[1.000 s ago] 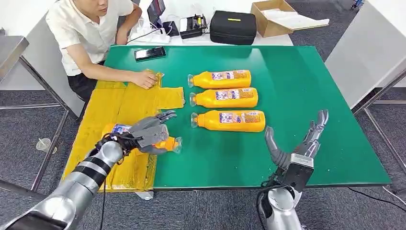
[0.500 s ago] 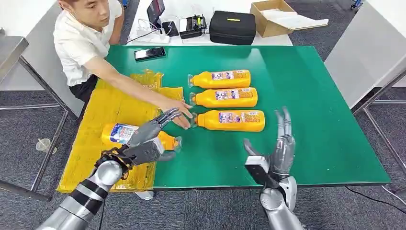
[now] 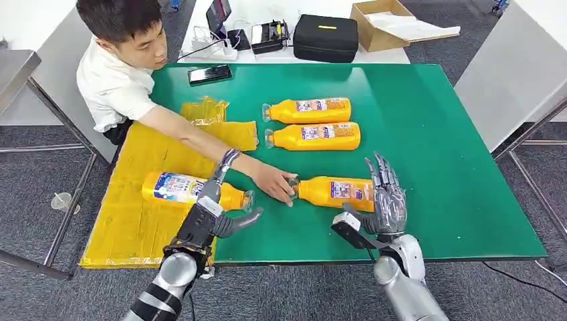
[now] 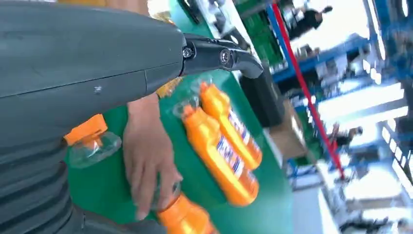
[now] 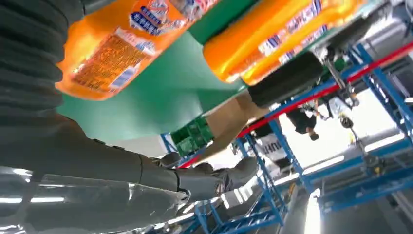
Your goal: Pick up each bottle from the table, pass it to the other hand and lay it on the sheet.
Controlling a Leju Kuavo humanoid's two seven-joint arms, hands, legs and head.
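Orange nearest bottle (image 3: 334, 192), its cap under a person's hand (image 3: 274, 182), risks collision as the spread, empty right hand (image 3: 381, 200) closes in; left hand (image 3: 212, 210) empty.

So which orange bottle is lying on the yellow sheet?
The orange plastic bottle with the blue-and-white label, beside the robot's left hand. It rests on the yellow sheet; the other three lie on the green table.
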